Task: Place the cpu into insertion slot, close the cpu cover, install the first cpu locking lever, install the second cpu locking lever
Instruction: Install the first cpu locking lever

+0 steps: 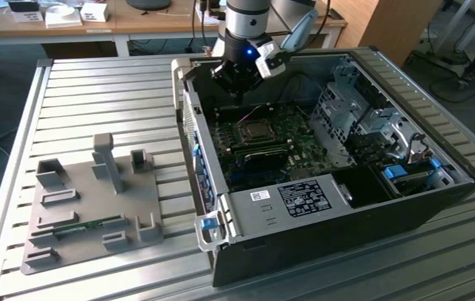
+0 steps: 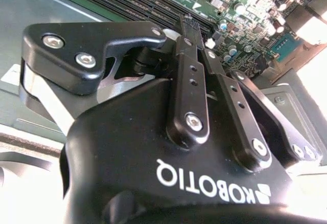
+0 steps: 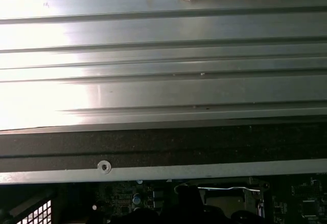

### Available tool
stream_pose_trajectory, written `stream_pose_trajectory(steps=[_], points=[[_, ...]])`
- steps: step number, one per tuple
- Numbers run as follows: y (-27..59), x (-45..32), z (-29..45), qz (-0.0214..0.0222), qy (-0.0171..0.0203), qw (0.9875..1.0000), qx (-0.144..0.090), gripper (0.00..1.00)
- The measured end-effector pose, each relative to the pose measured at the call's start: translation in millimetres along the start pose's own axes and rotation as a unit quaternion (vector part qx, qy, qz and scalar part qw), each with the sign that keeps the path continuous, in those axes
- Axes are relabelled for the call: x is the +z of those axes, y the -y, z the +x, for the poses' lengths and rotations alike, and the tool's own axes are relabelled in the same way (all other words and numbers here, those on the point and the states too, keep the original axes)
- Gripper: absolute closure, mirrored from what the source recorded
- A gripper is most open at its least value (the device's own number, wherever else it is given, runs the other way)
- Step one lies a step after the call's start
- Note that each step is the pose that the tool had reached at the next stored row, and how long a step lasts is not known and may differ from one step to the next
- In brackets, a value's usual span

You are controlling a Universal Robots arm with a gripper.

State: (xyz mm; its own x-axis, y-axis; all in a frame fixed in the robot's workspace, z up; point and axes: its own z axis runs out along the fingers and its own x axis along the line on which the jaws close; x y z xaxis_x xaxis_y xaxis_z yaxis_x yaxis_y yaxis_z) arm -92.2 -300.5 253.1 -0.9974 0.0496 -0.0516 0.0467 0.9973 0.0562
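Claw (image 1: 239, 86) closed, empty: in second wrist view fingers (image 2: 187, 81) meet at the tips, nothing between. Hangs inside open computer case (image 1: 321, 213), above far end of motherboard (image 1: 304, 147), near insertion slot (image 1: 244, 138), not touching it. Cpu (image 1: 258, 132) appears seated flat in slot; cpu cover (image 1: 258, 123) judged lowered around it, lever latching too small to tell. Case lies on its side on slatted worktop (image 1: 103, 94), so board faces up for straight-down reach. Grey fixture (image 1: 86, 188) well apart.
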Motion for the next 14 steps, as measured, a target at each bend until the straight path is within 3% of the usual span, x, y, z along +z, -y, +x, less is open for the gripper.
stream_pose_trajectory(steps=[7, 14], points=[[-0.4, 0.7, -9.9, 0.0, 0.0, 1.0, 0.0, 0.89], [-0.5, 0.9, -12.3, 0.0, 0.0, 1.0, 0.0, 0.89]])
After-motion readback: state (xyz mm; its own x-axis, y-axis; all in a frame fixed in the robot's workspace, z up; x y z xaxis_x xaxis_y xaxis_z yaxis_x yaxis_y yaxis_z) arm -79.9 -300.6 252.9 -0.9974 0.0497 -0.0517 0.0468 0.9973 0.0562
